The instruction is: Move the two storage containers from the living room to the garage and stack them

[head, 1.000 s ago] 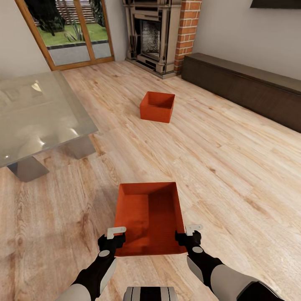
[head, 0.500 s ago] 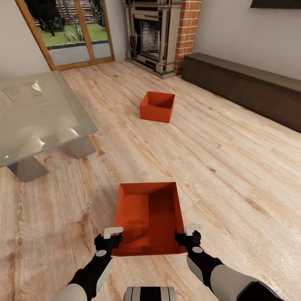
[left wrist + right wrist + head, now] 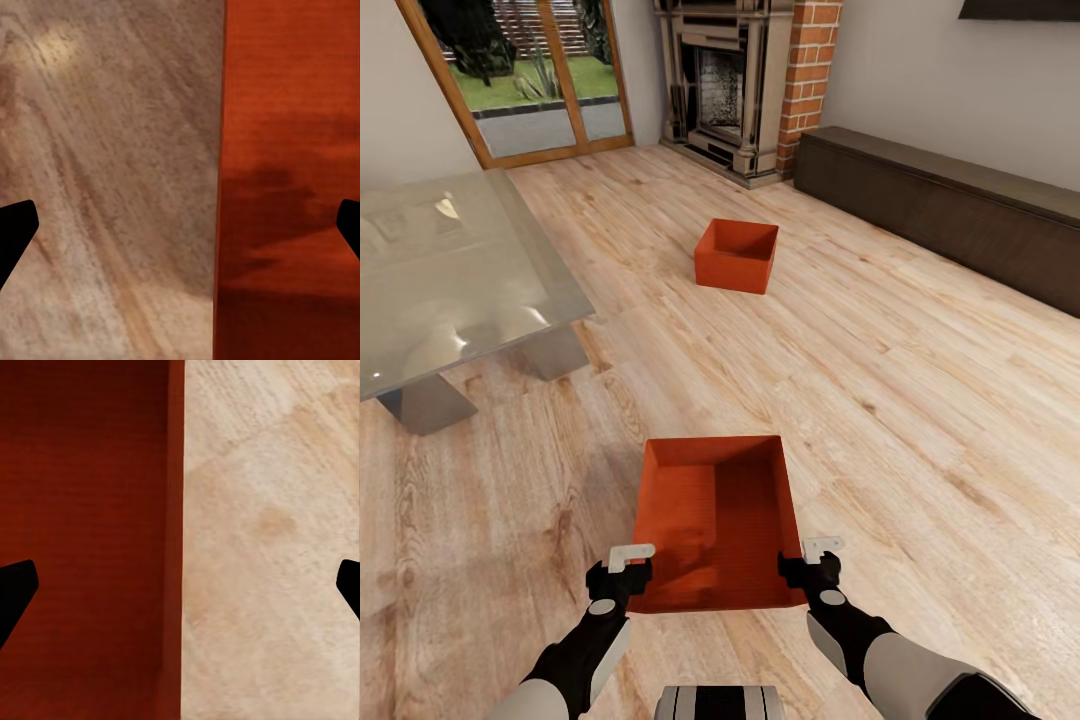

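Two orange-red storage containers stand on the living room's wood-plank floor. The near container lies right in front of me; the far one sits toward the fireplace. My left gripper is open at the near corner of the near box's left wall, and my right gripper is open at its right wall. In the left wrist view the open left gripper straddles the wall of the box. In the right wrist view the open right gripper likewise straddles the box's wall.
A glass table on metal legs stands at my left. A brick fireplace and wood-framed glass doors are at the back. A long low dark cabinet runs along the right wall. Open wood floor separates the two boxes.
My left gripper has slid slightly back toward me and leftward beside the near container's left wall. The right gripper and both containers have stayed put.
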